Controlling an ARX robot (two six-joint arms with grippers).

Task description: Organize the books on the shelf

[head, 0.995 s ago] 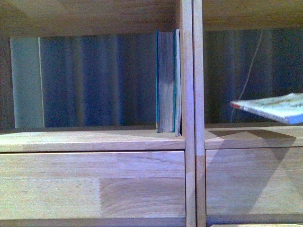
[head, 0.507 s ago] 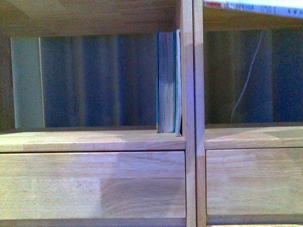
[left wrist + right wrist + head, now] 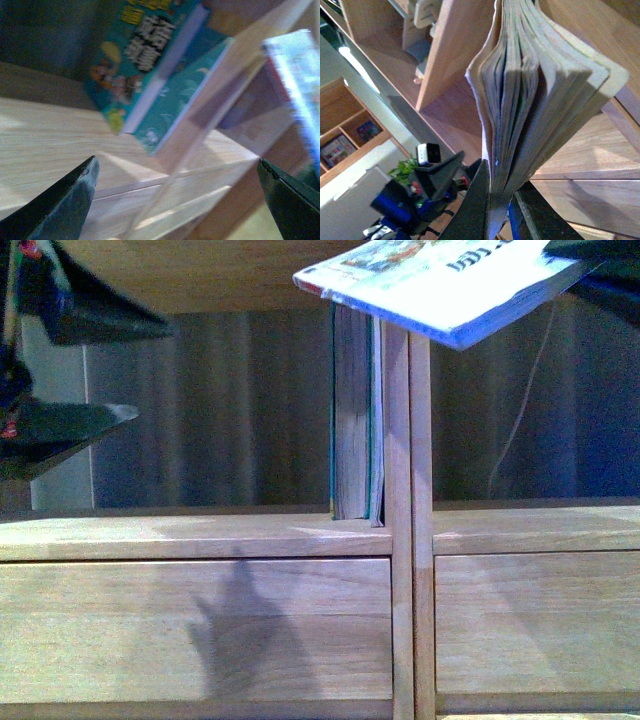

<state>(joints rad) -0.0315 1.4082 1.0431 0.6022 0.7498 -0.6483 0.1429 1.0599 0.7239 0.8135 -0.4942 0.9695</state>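
Note:
The thin paperback (image 3: 440,285) with its colourful white cover hangs tilted at the top of the front view, just over the shelf's upright divider (image 3: 408,490). My right gripper (image 3: 500,200) is shut on its edge, and the fanned pages (image 3: 540,90) fill the right wrist view. The thicker teal books (image 3: 355,420) stand upright in the left compartment against the divider. My left gripper (image 3: 150,370) is open and empty at the far left of that compartment. In the left wrist view its spread fingers (image 3: 65,205) frame the teal books (image 3: 145,55), with the paperback (image 3: 300,75) blurred beyond the divider.
Plain drawer fronts (image 3: 200,630) lie under the shelf board (image 3: 200,535). A thin cable (image 3: 520,410) hangs behind the right compartment. The right wrist view shows my left arm (image 3: 420,195), a green plant (image 3: 405,172) and another shelf with books (image 3: 350,135).
The paperback rose from low in the right compartment, then swung left and now hangs tilted at the top over the divider. My left gripper has come into view at the left.

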